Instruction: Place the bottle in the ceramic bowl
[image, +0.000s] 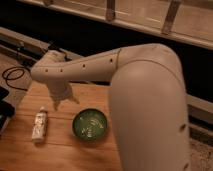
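Currently: big white arm (120, 65) reaches in from right over wooden surface (65, 150). Green bowl (90, 125) sits on surface, near claw, below-right of it. Claw (60, 100) hangs pointing down above surface; open or closed, cannot tell. Bottle (39, 125) lies flat below-left of claw, apart from bowl.
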